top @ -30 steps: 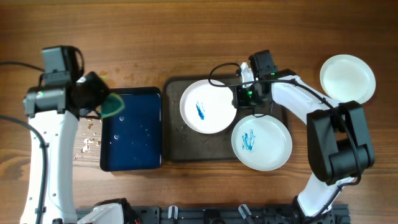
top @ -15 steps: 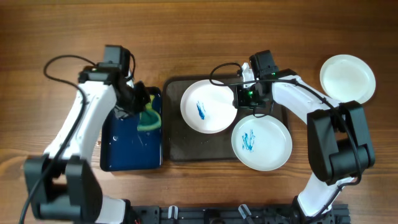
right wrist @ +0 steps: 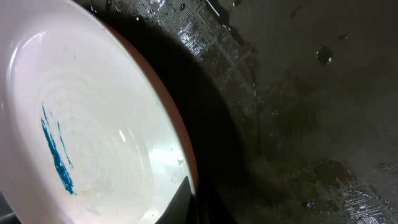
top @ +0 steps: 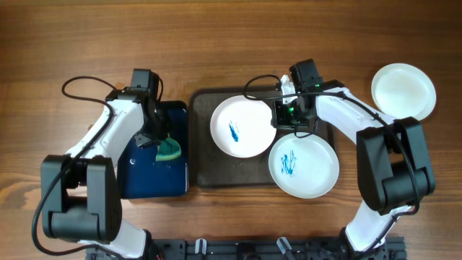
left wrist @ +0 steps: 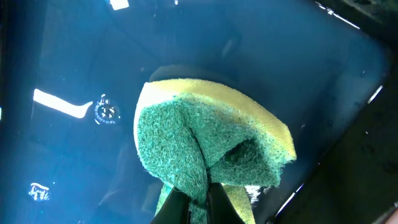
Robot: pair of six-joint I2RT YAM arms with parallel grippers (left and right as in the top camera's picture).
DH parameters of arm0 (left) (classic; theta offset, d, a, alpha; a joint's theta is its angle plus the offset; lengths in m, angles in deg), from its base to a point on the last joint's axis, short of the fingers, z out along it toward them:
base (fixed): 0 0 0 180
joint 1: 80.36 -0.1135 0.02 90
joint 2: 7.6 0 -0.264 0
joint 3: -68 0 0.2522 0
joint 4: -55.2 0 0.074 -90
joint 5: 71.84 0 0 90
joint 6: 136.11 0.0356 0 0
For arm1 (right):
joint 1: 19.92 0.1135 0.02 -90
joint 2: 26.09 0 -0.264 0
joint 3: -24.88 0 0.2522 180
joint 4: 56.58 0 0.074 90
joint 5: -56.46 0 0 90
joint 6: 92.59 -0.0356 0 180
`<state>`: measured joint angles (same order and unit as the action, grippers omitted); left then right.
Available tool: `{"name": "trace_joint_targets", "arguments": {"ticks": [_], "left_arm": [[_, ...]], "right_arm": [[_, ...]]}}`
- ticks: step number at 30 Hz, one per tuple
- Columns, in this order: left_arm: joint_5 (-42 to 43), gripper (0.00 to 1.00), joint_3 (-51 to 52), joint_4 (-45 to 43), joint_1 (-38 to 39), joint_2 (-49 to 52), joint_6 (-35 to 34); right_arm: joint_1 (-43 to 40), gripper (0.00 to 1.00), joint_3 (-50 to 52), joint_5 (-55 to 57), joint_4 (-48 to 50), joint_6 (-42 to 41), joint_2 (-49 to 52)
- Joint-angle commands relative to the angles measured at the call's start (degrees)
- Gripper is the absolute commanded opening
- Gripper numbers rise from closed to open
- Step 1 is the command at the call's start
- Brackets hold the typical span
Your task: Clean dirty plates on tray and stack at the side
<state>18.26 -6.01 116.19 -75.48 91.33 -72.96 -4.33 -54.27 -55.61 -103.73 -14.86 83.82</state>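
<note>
The left end effector (left wrist: 198,205) is pinched tight on a folded green-and-yellow sponge (left wrist: 205,146), gripping it from above so that the scouring side bulges outward. The sponge hangs over the right half of a small dark blue rectangular tray (top: 148,173), whose wet bottom shows beads of water and glints of light. That tray sits on the brown wooden bench (top: 231,43), just beside the left rim of a large dark grey-brown rectangular tray (top: 209,172).

The right end effector (right wrist: 196,202) is clamped narrow on the right rim of a round white plate with a blue streak (top: 242,126). The plate lies in the upper part of the grey-brown tray. In the right wrist view its gripped edge appears raised and throws a dark shadow on the wet tray floor.

A second white plate with a blue scribble (top: 303,165) lies below the right arm, overhanging the tray's lower right corner. A third, clean white plate (top: 403,90) rests on the bench at the far right, well apart from the tray.
</note>
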Motion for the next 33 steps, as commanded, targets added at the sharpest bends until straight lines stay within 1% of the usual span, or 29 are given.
{"name": "trace_joint_targets", "arguments": {"ticks": [1, 11, 15, 20, 24, 26, 28, 30, 33], "left_arm": [[-1.49, 0.04, 0.35, -0.79, 0.00, 0.83, -0.61], [-1.64, 0.04, 0.35, -0.79, 0.00, 1.20, -0.63], [-1.20, 0.04, 0.35, -0.72, 0.00, -0.33, -0.63], [0.92, 0.04, 0.13, -0.55, 0.00, -8.37, -0.59], [1.95, 0.04, 0.13, 0.37, 0.15, -17.27, -0.61], [4.66, 0.04, 0.13, 0.28, 0.15, -20.90, -0.59], [10.19, 0.04, 0.13, -0.39, 0.15, -22.97, -0.57], [15.67, 0.04, 0.13, -1.44, 0.22, -23.19, -0.44], [21.73, 0.04, 0.15, -4.59, 1.62, -22.21, -0.37]], "right_arm": [[-0.13, 0.05, -1.03, -1.20, -0.20, 1.64, 0.76], [-0.13, 0.04, -1.03, -2.08, -0.50, 1.64, 0.76], [-0.13, 0.05, -1.03, -2.08, -0.57, 1.73, 0.76], [-0.13, 0.04, -1.03, -2.05, -0.55, 1.70, 0.76], [-0.13, 0.04, -1.03, -2.05, -0.26, 1.70, 0.76], [-0.13, 0.04, -1.03, -2.05, -0.15, 1.68, 0.76], [-0.13, 0.05, -1.03, -2.05, -0.13, 1.70, 0.76], [-0.13, 0.04, -1.03, -2.05, -0.13, 1.73, 0.76], [-0.13, 0.04, -1.03, -2.05, -0.13, 1.73, 0.76]]}}
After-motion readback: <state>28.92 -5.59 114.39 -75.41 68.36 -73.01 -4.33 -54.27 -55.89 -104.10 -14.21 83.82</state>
